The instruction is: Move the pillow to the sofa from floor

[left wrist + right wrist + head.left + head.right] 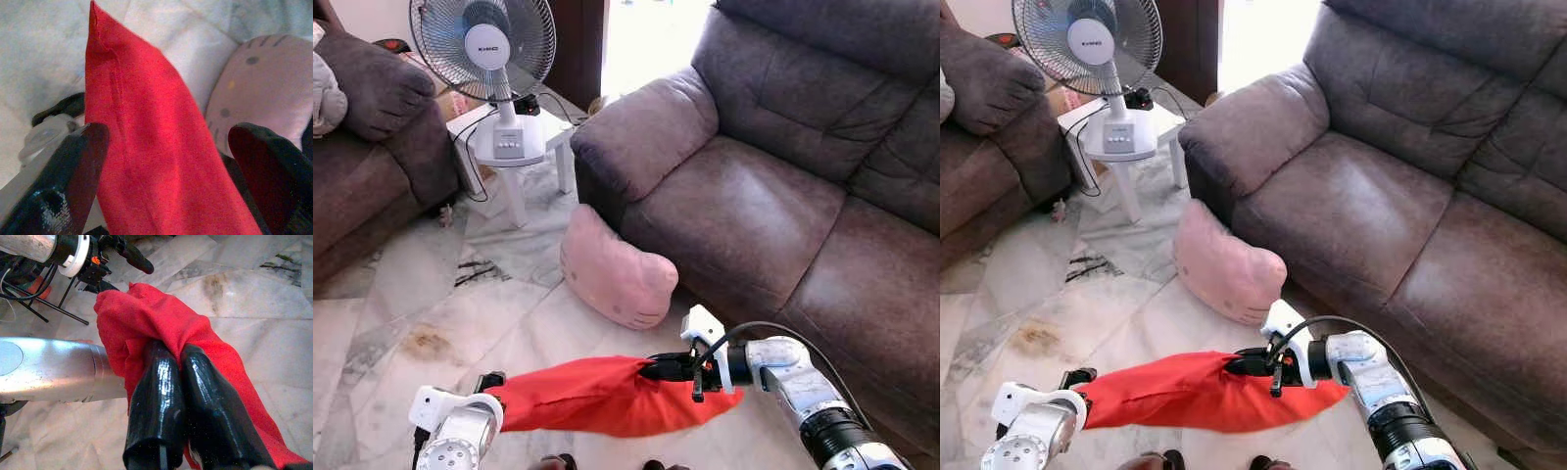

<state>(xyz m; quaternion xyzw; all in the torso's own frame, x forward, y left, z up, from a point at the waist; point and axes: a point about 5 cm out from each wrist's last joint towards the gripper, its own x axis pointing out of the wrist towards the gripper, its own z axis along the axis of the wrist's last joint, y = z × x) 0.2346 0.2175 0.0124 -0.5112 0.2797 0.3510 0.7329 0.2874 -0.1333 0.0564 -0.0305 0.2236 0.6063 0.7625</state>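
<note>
Head views: a red cloth [597,397] hangs off the floor between both arms, near the robot. The right gripper [656,369] pinches its right end; the left gripper [491,384] is at its left end. The sofa [754,206] is far right, its seat bare. A pink cushion [615,274] leans on the floor against the sofa front, just beyond the red cloth. A fan [489,44] stands on a stool [509,137] far left.

Left wrist view: the left gripper's fingers [73,166] are spread wide with the cloth's edge running between them; neither pad visibly presses the cloth, so this end looks loosely held at best.

Right wrist view: the right gripper [178,357] has its fingers closed tight on a bunched fold of the cloth, the left arm [49,369] just beside.

Risks, as I judge them: with only a thin fold pinched, the cloth could slip out during the swing to the seat. The slack left end may sag and drag on the pink cushion or catch the sofa's front edge, so the cloth lands back on the floor
</note>
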